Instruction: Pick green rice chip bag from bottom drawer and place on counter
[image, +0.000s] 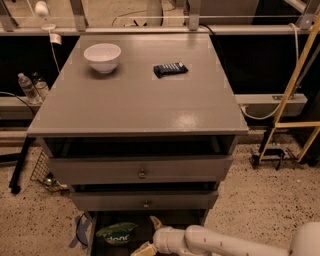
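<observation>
While the arm reaches in from the lower right, we find the gripper low inside the bottom drawer, its two fingers spread apart and gripping nothing. Just to its left, the green rice chip bag lies on the drawer's dark floor. Well above the gripper, the counter carries a white bowl and a dark blue bar.

One bag, one bowl, one tool
</observation>
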